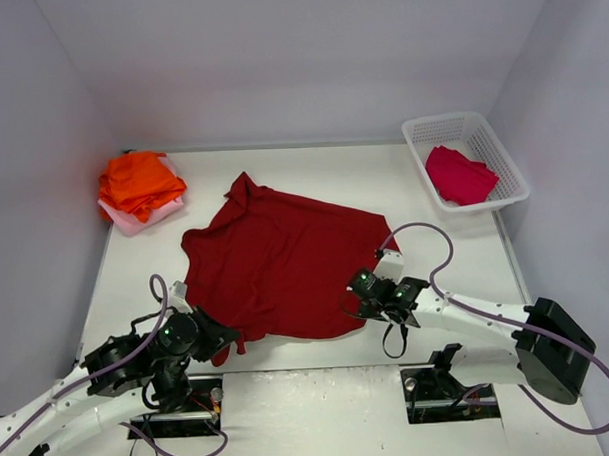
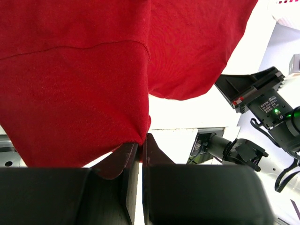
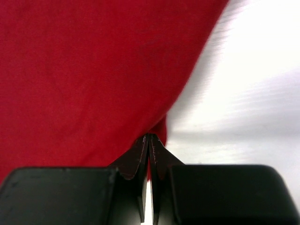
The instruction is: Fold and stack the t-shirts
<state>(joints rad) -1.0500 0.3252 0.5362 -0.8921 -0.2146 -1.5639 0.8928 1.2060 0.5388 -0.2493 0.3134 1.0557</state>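
The left gripper (image 2: 142, 139) is closed tight on the near left corner of the dark red t-shirt (image 1: 276, 264), with a tuck of cloth pinched at its fingertips. The right gripper (image 3: 149, 139) is likewise closed on the same shirt's near right edge, the hem caught at the very tips of its jaws; the right sits low and the left is raised at the near side of the table (image 1: 435, 248), well apart, with the shirt's near edge running between them.

From that edge the shirt spreads toward the far side; it lies mostly flat in the middle of the table but skewed, and its far left part is bunched into a peak. At the far left, orange t-shirts (image 1: 138, 182) rest folded on a pale pink t-shirt (image 1: 134, 220); at the far right, a crimson t-shirt (image 1: 461, 174) lies crumpled in the white basket (image 1: 413, 134).

The step in hand looks like the start of handling the big shirt, either squaring it or making the first fold; the stack at the far left suggests some shirts are already done. The next move seems to call for both arms rising together and keeping the edge taut between them; then they would carry it evenly toward the far side. Both grips are shallow, so a jerk might slip the cloth free.
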